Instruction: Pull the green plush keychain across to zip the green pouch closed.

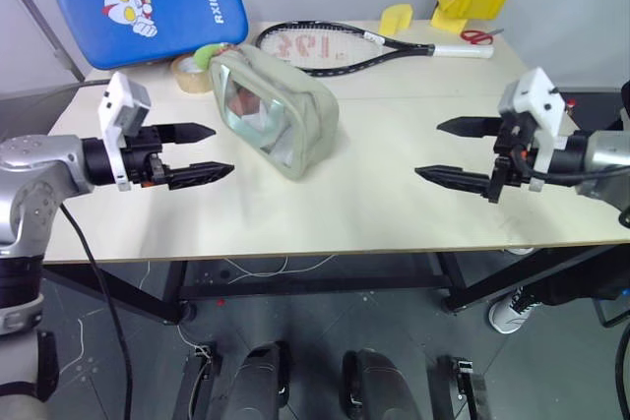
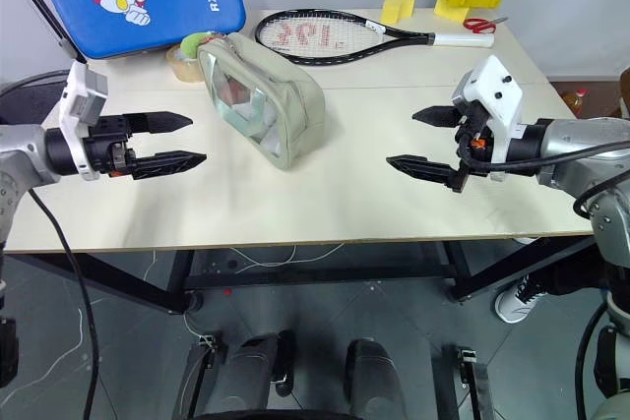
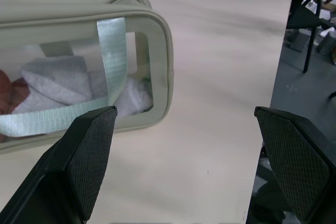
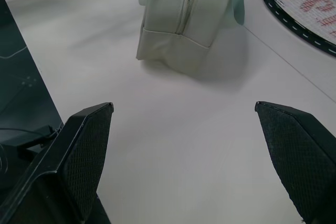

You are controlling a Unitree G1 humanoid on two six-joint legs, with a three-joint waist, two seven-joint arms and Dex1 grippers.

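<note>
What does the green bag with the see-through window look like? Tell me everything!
The green pouch is a pale sage-green, boxy soft bag lying on the table. Its clear plastic window shows white and red things inside. A light green strap crosses the window. A zipper runs along its top, partly open at the far end. The green plush keychain sits at its far end, by the tape roll. Neither hand touches it.

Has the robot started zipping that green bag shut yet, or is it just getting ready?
Nothing looks done: the green pouch lies untouched, its zipper partly open at the far end. Both the left gripper and right gripper hover open and empty on either side of it. Left to do: grab the green plush keychain and pull it across.
</note>
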